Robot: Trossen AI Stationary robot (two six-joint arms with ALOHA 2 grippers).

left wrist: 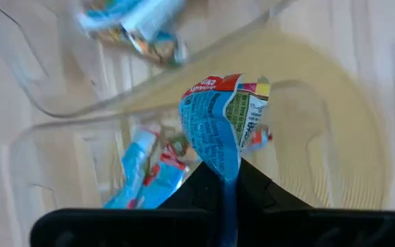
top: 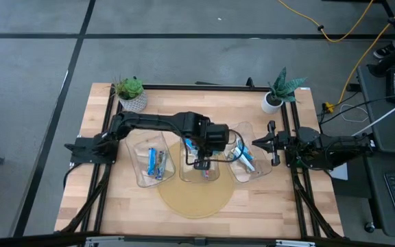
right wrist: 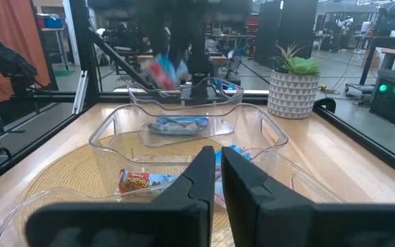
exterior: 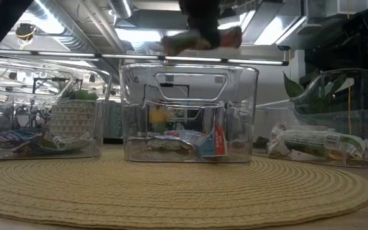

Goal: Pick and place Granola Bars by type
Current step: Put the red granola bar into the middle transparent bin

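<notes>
My left gripper (left wrist: 226, 184) hangs over the middle clear bin (exterior: 190, 67), shut on a granola bar (left wrist: 218, 120) in a blue wrapper with a red-and-white end. In the low view this gripper (exterior: 200, 29) shows blurred above the bin's rim. Other bars (exterior: 190, 144) lie on the middle bin's floor. Blue bars (top: 156, 162) lie in the left bin and blue-and-white ones (top: 244, 156) in the right bin. My right gripper (right wrist: 219, 171) waits shut and holding nothing at the right bin's right side (top: 254, 143). My left gripper pinches the bar between its two fingers by one end of the wrapper (left wrist: 225, 165), coming from above and pointing down. The rest of the bar sticks out past the fingertips. It is lifted clear, above the middle bin's opening.
The three clear bins stand in a row, the middle one mostly on a round woven mat (top: 194, 202). Two potted plants (top: 130, 92) (top: 280, 92) stand at the table's far edge. Black frame rails run along the left and right sides. Bare wood lies near the front corners.
</notes>
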